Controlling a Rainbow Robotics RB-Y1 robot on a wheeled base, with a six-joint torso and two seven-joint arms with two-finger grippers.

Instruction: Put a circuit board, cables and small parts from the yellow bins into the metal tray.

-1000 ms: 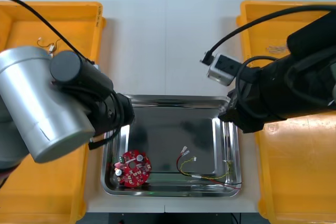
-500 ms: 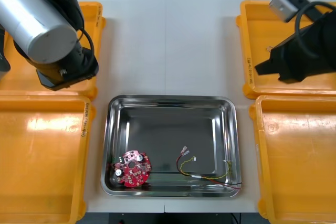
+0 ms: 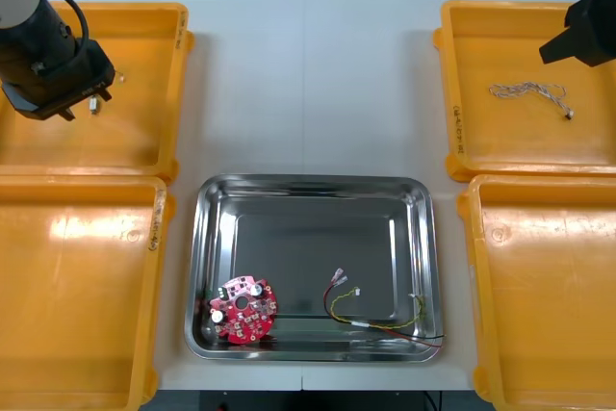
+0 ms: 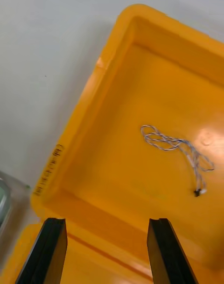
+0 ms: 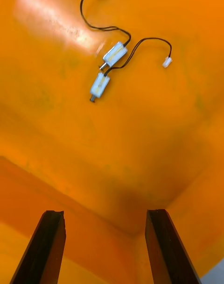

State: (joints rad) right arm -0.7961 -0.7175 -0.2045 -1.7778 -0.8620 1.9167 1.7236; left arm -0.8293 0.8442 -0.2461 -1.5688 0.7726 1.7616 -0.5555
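Observation:
The metal tray (image 3: 217,238) holds a round red circuit board (image 3: 243,310) near its front left corner and a red and yellow cable (image 3: 375,313) along its front right. My left arm (image 3: 43,55) hangs over the far left yellow bin (image 3: 144,36). My left gripper (image 5: 105,246) is open above two small silver motors with black leads and white connectors on that bin's floor. My right arm (image 3: 589,31) is over the far right yellow bin (image 3: 500,16). My right gripper (image 4: 109,251) is open, and a twisted blue and white cable (image 4: 175,146) lies beyond its fingers, also visible as the twisted cable (image 3: 527,93).
The two near yellow bins (image 3: 77,295) (image 3: 549,305) flank the tray. A bare strip of table (image 3: 308,74) runs between the far bins. The tray's corner (image 4: 2,204) shows beside the right gripper's finger.
Both arms have swung outward and away from the tray, the left to the far left bin, the right to the far right bin. The twisted cable is now uncovered.

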